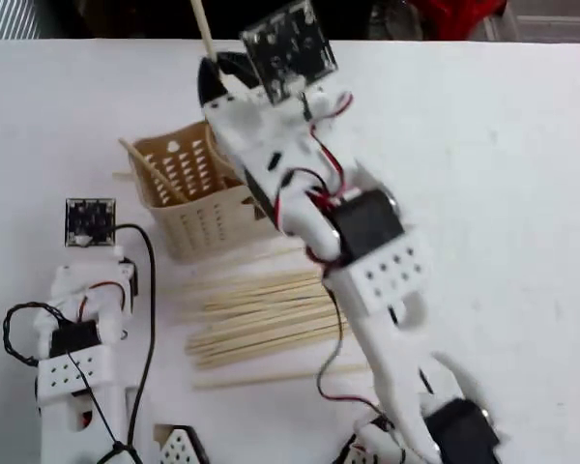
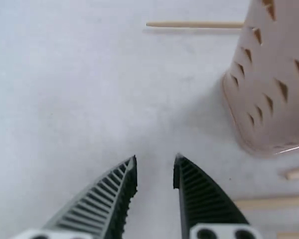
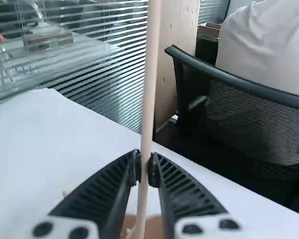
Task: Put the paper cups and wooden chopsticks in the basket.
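A beige perforated basket stands left of the table's middle, with one wooden chopstick leaning inside it. In front of it, a pile of several chopsticks lies flat. My right gripper is above the basket's far rim, shut on a chopstick that stands nearly upright; the black fingers clamp that chopstick at their tips. My left gripper hovers low over bare table, open and holding nothing, beside the basket.
The left arm sits near the front left corner with a black cable looping around it. A single chopstick lies on the table behind the basket. Ends of the piled chopsticks reach close to the left gripper. Open table lies to the right.
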`<state>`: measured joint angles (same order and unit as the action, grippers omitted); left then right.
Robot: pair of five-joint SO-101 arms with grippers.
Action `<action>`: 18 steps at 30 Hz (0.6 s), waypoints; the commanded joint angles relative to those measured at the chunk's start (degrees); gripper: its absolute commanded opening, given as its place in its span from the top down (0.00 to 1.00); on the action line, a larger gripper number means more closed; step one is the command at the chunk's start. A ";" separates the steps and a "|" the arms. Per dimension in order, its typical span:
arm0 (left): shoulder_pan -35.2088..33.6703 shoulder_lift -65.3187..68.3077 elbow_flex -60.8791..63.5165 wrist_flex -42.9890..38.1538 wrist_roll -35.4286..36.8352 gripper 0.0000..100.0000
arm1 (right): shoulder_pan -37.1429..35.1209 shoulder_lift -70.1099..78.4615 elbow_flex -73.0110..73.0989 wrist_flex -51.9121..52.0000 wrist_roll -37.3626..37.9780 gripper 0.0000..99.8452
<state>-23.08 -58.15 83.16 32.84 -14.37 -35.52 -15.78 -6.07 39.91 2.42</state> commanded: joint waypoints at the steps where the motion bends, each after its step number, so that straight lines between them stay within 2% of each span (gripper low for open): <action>1: 0.66 0.31 -0.26 -1.67 -0.70 0.86 | -0.48 4.53 -5.54 -3.30 -6.77 0.98; 8: 0.66 0.31 -0.26 -1.67 -0.70 0.86 | -1.36 11.38 -8.18 -3.30 -9.93 0.98; 18: 0.66 0.31 -0.26 -1.67 -0.70 0.86 | -4.26 9.27 -13.19 -2.86 -9.49 0.98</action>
<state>-23.08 -58.15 83.16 32.84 -14.37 -38.86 -3.47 -14.15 38.33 -6.90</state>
